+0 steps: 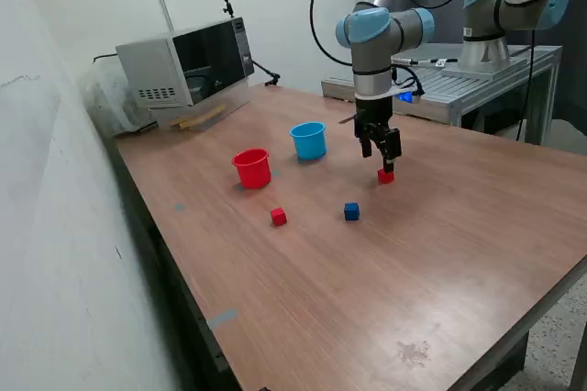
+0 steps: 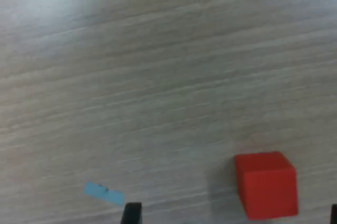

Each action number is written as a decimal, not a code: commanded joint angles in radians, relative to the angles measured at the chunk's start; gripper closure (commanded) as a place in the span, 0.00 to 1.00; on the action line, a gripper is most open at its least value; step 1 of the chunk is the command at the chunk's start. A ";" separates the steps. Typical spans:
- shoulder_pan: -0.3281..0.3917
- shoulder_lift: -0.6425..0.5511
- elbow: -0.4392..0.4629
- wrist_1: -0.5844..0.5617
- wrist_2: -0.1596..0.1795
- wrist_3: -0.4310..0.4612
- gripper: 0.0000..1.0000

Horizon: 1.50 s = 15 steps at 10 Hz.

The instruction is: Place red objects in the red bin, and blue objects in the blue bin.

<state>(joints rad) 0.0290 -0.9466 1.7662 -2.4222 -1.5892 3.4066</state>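
- My claw [image 1: 384, 160] hangs just above the bench [image 1: 440, 253], its fingers spread apart around a red cube [image 1: 385, 175]; they have not closed on it and I grip nothing.
- In the wrist view that cube [image 2: 266, 184] sits on the wood between my two dark fingertips [image 2: 131, 212], with bare grain showing on each side of it.
- A second red cube [image 1: 278, 217] lies well apart, toward the exterior view's left, and nearer the front edge.
- One blue cube [image 1: 351, 211] rests between the two red ones, close to my claw but not touching anything; I can see only this one blue cube.
- The red cup [image 1: 252, 169] stands upright beyond the second red cube; the light blue cup [image 1: 309, 140] stands upright near it, just to the exterior view's left of my claw.
- A microwave [image 1: 188, 62] sits at the far corner, well clear of everything.
- A second arm's base [image 1: 500, 33] stands on a metal stand behind the bench.
- Only the wrist view shows a small scrap of light blue tape [image 2: 105, 193] on the wood near one fingertip; the exterior view alone shows the cups and other cubes.
- The bench surface toward the near edge and the exterior view's right is open wood.
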 commanded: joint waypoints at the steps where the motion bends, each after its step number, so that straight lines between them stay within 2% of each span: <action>1: -0.011 0.005 0.003 -0.011 0.000 -0.001 0.00; 7: 0.034 0.003 0.007 -0.009 0.005 -0.015 0.00; 10: 0.034 0.005 0.010 -0.009 0.005 -0.015 0.00; 11: 0.034 0.005 0.013 -0.009 0.005 -0.015 1.00; 15: 0.035 0.005 0.015 -0.008 0.011 -0.053 1.00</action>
<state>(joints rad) 0.0638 -0.9419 1.7800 -2.4310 -1.5810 3.3757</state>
